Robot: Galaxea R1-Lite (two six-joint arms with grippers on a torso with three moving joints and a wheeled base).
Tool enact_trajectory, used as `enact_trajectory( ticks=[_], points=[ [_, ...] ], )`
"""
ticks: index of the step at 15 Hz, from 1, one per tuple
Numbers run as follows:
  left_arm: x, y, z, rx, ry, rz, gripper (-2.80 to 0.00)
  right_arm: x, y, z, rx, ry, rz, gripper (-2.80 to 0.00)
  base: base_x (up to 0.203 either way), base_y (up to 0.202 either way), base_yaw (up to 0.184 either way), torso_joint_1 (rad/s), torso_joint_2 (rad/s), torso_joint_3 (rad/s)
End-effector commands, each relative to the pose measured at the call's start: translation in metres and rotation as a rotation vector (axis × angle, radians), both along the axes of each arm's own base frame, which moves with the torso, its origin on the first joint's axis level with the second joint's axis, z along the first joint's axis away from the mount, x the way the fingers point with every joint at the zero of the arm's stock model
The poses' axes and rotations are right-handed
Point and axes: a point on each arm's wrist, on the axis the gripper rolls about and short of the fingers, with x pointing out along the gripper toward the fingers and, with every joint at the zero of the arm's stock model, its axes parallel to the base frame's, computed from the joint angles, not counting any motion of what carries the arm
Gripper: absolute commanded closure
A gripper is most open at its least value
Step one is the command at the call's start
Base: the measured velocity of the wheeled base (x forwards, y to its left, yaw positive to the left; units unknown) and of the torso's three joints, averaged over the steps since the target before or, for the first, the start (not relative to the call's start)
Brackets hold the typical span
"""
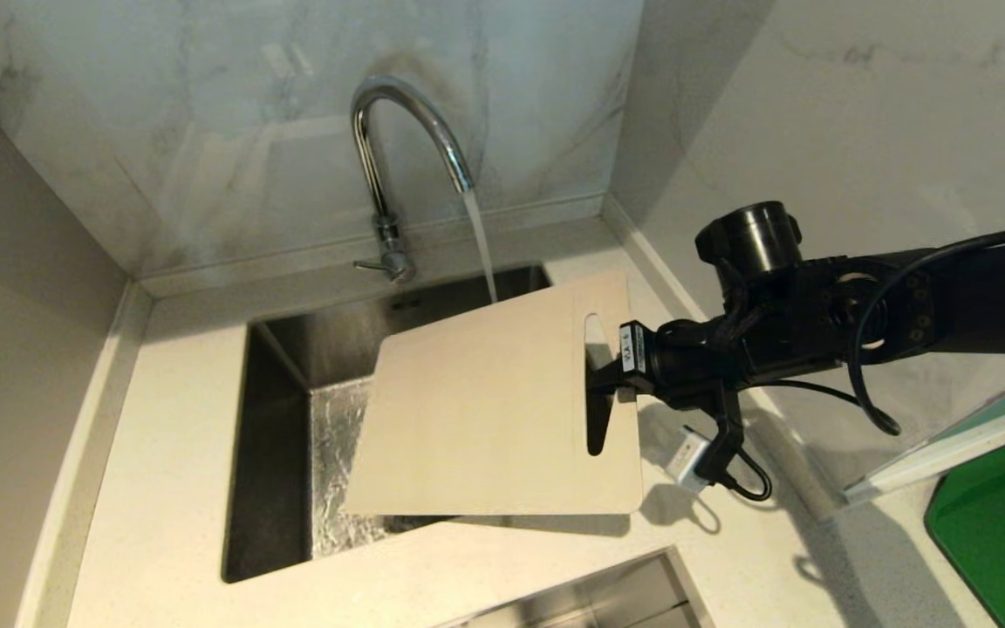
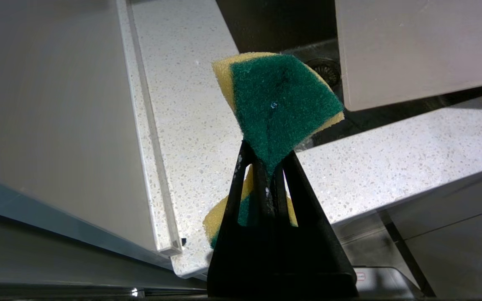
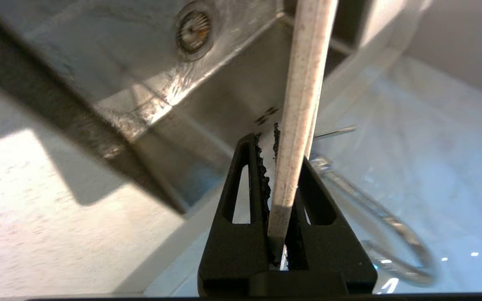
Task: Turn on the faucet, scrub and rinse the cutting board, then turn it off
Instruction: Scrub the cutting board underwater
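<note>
The tall chrome gooseneck faucet [image 1: 398,157] stood at the back edge of the recessed stainless-steel sink [image 1: 280,436], its small side lever [image 1: 372,265] pointing toward the left of the head view. A thin stream of water [image 1: 479,240] fell from the spout and passed behind the far edge of the large, thin, beige rectangular cutting board [image 1: 485,410]; whether it struck the board could not be told from this angle.

The board was held above the right half of the basin, steeply tilted, its slotted handle end over the pale speckled stone countertop [image 1: 162,453]. The right gripper [image 1: 600,384] reached in from the right and was clamped on that handle end, one finger showing dark through the elongated slot [image 1: 594,384]. In the right wrist view the board [image 3: 299,125] appeared edge-on between the nearly closed jaws of the right gripper [image 3: 280,175], with the sink drain [image 3: 194,28] beyond.

The left gripper [image 2: 266,167] appeared only in its own wrist view, over the countertop [image 2: 191,125] near the sink, pinched fully closed on a folded yellow sponge with a green scouring face [image 2: 280,100].

A green mat [image 1: 1004,523] lay at the right edge of the head view.
</note>
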Motion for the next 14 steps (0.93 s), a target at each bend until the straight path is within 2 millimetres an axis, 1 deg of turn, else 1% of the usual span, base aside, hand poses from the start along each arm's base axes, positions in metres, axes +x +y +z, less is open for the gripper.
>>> enact_trajectory(
  ticks=[1, 3, 7, 11, 14],
  points=[
    [0.0, 0.0, 0.0, -0.001, 0.002, 0.001, 0.0, -0.017, -0.003, 0.009, 0.0, -0.024, 0.017, 0.0, 0.0, 0.0, 0.0, 0.0, 0.0, 0.0],
    [0.0, 0.0, 0.0, -0.001, 0.002, 0.001, 0.0, -0.023, -0.003, 0.004, -0.005, -0.005, 0.024, 0.0, 0.0, 0.0, 0.0, 0.0, 0.0, 0.0],
    [0.0, 0.0, 0.0, -0.001, 0.002, 0.001, 0.0, -0.032, -0.004, 0.01, 0.003, -0.016, 0.026, 0.0, 0.0, 0.0, 0.0, 0.0, 0.0, 0.0],
    [0.0, 0.0, 0.0, -0.001, 0.002, 0.001, 0.0, -0.036, -0.005, 0.013, 0.006, -0.02, 0.025, 0.0, 0.0, 0.0, 0.0, 0.0, 0.0, 0.0],
    [0.0, 0.0, 0.0, -0.001, 0.002, 0.001, 0.0, -0.036, -0.005, 0.008, 0.002, -0.004, 0.024, 0.0, 0.0, 0.0, 0.0, 0.0, 0.0, 0.0]
  ],
)
